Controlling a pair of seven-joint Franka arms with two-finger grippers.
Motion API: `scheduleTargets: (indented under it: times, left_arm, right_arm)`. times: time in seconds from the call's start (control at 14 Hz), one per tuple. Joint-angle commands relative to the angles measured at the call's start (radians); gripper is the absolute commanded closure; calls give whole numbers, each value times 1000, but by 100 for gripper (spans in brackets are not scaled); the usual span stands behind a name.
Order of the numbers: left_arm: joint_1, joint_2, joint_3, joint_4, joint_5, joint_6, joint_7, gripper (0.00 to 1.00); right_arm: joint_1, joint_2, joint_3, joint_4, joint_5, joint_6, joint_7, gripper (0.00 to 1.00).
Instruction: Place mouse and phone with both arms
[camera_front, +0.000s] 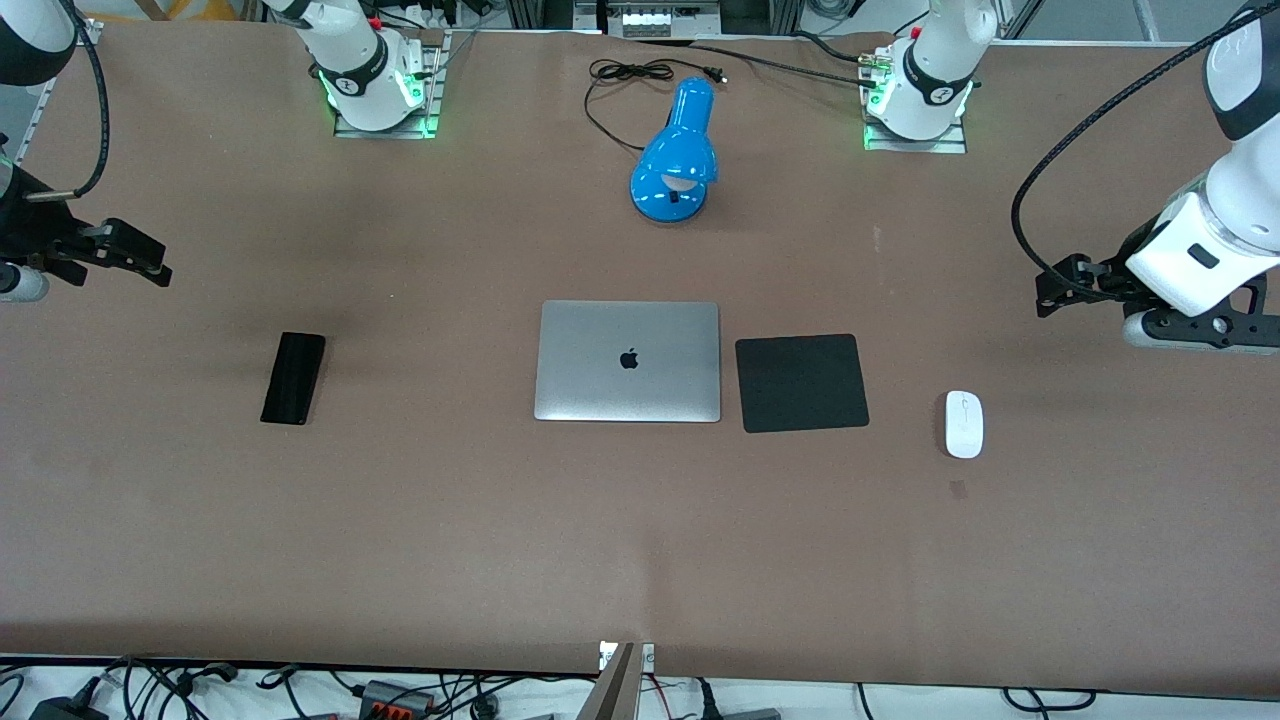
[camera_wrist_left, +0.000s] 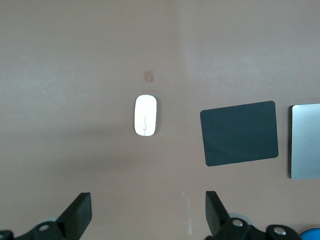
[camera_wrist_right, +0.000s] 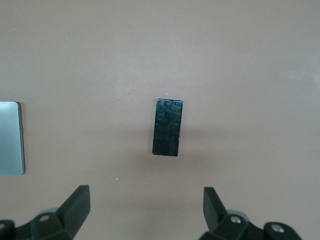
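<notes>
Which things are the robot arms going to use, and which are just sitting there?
For the job:
- mouse, on the table toward the left arm's end
- phone, toward the right arm's end
- left gripper, fingers open, over the table by the mouse
- right gripper, fingers open, over the table by the phone

Just lying about:
- laptop, closed
- black mouse pad
- blue lamp

Laptop (camera_front: 627, 361) at mid counter (camera_front: 500, 540), mouse pad (camera_front: 801, 383) just beside laptop toward left arm's end, mouse (camera_front: 964, 424) farther that way, phone (camera_front: 293, 378) well apart toward right arm's end, lamp (camera_front: 677, 155) farther from front camera than laptop
</notes>
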Motion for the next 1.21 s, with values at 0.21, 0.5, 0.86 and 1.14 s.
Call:
scheduleTargets:
  times: [0.21,0.5,0.86,1.14]
  left_arm:
    - [14,-25,-8,-19,-20,-6,1,0]
    - [14,-17,-7,-19,-14,-1,-1,0]
    - [12,87,1,43,-15,4,13,0]
    - [46,234,4,70,1,121,16,0]
  right_arm:
    - [-10,-10,13,-1,3,-18,0,0]
    - [-8,11,16,0,2,-6,-1,0]
    - [-5,100,16,-12,-9,48,9,0]
    - [-16,243,15,-20,-14,75,19,0]
